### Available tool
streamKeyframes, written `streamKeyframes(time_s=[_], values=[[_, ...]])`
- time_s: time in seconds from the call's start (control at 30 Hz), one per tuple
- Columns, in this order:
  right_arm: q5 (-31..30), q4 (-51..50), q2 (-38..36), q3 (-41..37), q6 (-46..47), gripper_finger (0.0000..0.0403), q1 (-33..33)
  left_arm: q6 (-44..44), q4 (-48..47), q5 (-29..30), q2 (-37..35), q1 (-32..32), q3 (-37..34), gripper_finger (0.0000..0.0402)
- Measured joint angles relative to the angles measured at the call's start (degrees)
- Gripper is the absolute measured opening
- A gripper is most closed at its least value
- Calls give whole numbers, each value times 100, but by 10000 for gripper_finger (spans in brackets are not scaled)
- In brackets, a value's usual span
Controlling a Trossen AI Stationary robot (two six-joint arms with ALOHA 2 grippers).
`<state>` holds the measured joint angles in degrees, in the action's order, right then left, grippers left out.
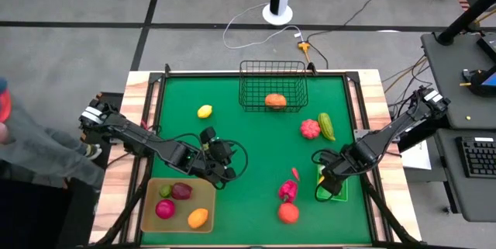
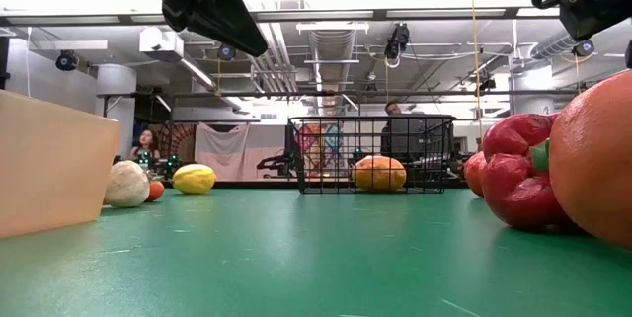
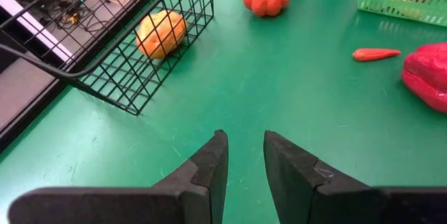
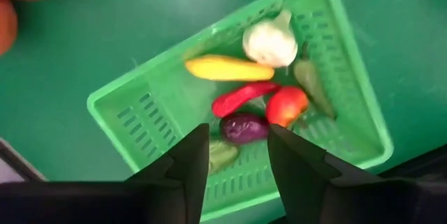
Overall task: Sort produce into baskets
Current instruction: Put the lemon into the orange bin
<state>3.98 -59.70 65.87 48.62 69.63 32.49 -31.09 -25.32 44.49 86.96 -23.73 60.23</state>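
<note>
High view shows the green worktop [image 1: 256, 148] with three containers. The black wire basket [image 1: 272, 86] stands at the far edge, an orange pumpkin-like piece [image 1: 274, 101] inside it. The tan tray [image 1: 178, 205] sits at the near left corner and holds a small green piece, a dark red one, a pink one and an orange one. The green bin [image 4: 237, 105] lies near the right edge, mostly hidden under the right arm in that view.

The right claw [image 4: 237, 165] hangs directly over the green bin, its fingers apart by a narrow gap and nothing between them. Below it the bin holds a white garlic [image 4: 271, 40], a yellow piece [image 4: 227, 68], a red chilli [image 4: 241, 97], a small tomato [image 4: 286, 105], a purple eggplant [image 4: 242, 128] and green pieces.

The left claw [image 3: 244, 155] hovers above bare worktop beside the tan tray, fingers narrowly apart and empty.

Loose on the worktop are a lemon [image 1: 204, 111], a pink ridged fruit [image 1: 310, 129] touching a green piece [image 1: 326, 126], a small red chilli [image 1: 295, 174], a pink-red pepper [image 1: 287, 191] and an orange fruit [image 1: 288, 213].
</note>
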Motion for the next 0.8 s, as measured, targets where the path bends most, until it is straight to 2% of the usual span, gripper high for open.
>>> streamKeyframes(time_s=[0.17, 0.37, 0.6, 0.8], values=[[-449, 16, 0, 0, -209, 150, -2, 17, -34, 147, -7, 0, 10, 77], [-605, 27, 0, 0, -394, 155, -26, 46, -878, 130, -11, 2, 486, 77], [-1125, 51, -2, 0, -585, 157, -26, 226, -2320, -557, -17, 213, 1227, 76], [-1851, 281, -2, 0, -907, 158, -26, 542, -2993, -1242, -20, 508, 1365, 76]])
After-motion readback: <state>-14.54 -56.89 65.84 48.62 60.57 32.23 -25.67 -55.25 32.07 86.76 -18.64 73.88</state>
